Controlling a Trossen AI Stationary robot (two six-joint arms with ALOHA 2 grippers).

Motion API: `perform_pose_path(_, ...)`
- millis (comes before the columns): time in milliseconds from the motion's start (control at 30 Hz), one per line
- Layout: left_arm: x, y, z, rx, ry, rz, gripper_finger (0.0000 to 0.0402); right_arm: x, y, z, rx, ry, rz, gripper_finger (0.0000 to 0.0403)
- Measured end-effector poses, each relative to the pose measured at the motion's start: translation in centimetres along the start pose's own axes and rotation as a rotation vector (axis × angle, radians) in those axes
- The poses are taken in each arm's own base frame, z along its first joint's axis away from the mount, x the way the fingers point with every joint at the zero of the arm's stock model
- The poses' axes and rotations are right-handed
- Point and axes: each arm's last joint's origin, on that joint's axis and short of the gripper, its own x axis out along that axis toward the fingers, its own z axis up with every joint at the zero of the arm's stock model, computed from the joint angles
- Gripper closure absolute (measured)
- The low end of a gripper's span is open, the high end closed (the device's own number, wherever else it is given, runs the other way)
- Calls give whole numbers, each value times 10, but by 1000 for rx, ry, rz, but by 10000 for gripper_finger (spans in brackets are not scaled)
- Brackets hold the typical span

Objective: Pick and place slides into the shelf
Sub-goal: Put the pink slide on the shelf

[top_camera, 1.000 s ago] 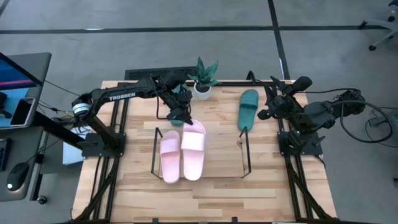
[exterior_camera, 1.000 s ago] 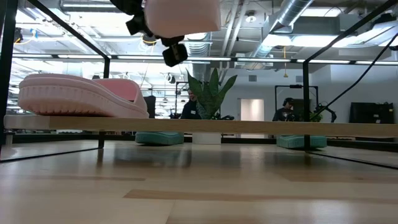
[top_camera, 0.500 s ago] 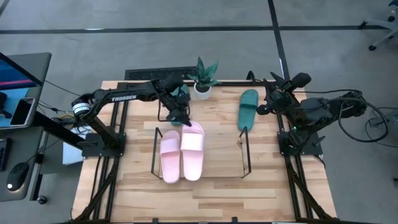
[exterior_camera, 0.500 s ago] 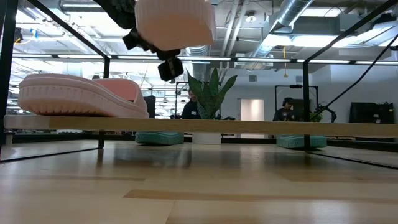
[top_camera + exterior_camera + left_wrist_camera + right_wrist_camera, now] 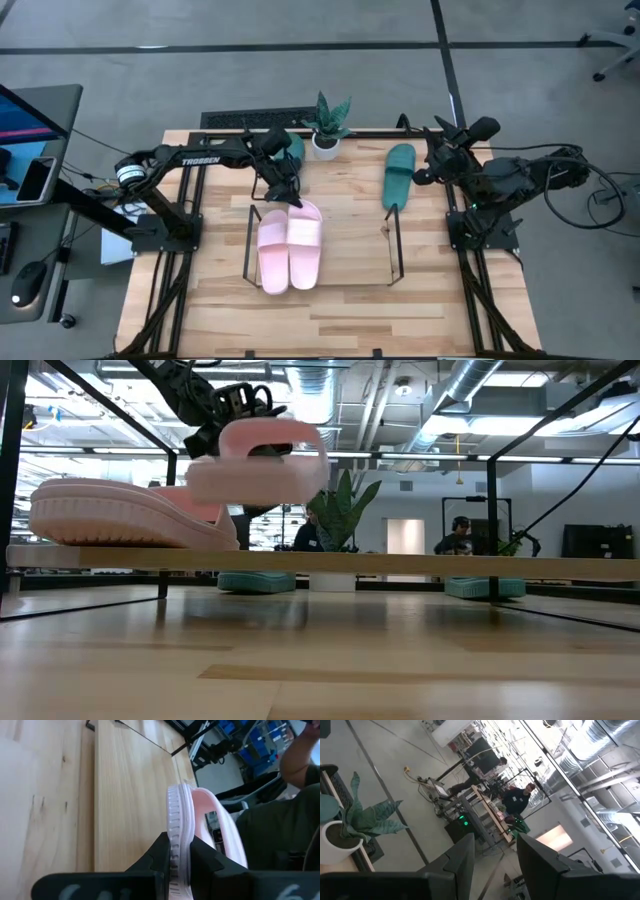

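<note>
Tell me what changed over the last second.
The left gripper, shut on the second pink slide, has drawn back toward its own side and lowered it toward the shelf, still in the air, beside the first pink slide. The first pink slide, both green slides, the potted plant and the right gripper stayed put.

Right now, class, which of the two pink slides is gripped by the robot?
The right-hand pink slide of the pair: the left gripper pinches its far end, jaws closed on the sole edge. The other pink slide lies untouched on the shelf.
</note>
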Motion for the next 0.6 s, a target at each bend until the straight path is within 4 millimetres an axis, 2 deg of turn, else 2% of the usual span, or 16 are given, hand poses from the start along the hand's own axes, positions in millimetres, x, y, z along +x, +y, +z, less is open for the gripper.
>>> perform_pose_path(333, 4, 7, -11, 10, 0, 19, 376, 6, -1, -1, -1, 14, -9, 264)
perform_pose_path(600, 4, 7, -10, 25, -5, 35, 376, 10, -1, -1, -17, 23, -15, 264)
